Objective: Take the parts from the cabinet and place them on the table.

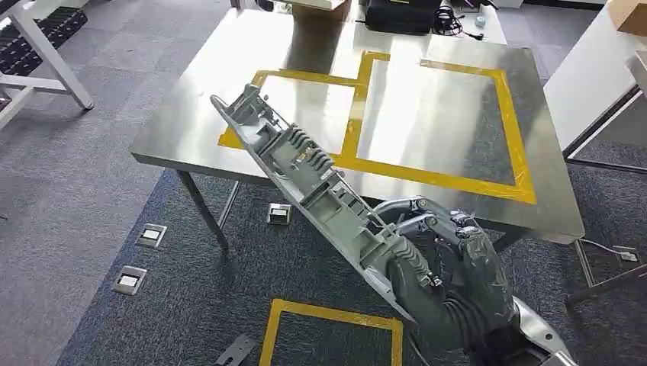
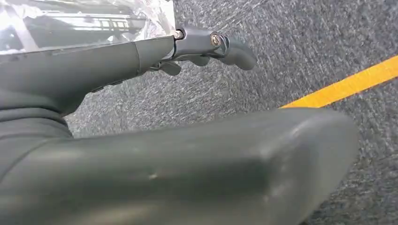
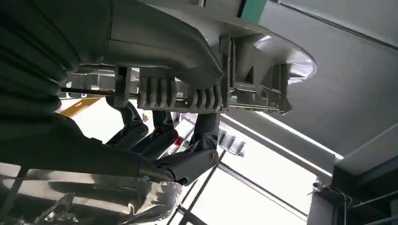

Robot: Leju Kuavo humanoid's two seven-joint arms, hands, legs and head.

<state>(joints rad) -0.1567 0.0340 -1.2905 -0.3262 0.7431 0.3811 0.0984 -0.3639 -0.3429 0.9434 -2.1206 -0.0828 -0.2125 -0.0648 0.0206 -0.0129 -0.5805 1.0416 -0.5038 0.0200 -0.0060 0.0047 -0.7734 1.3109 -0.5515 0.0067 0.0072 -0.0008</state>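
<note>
Grey ribbed plastic part [image 1: 305, 171] gripped at its near end by right hand [image 1: 439, 263], far end tilted over steel table [image 1: 229, 69], left hand [image 2: 202, 44] fingers loosely extended, holding nothing.

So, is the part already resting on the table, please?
No: the right hand holds the part tilted above the table.

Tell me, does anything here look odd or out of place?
Nothing is broken or spilled. The right hand holds a long grey plastic part tilted, its far end over the steel table's yellow tape outline, not yet set down.
</note>
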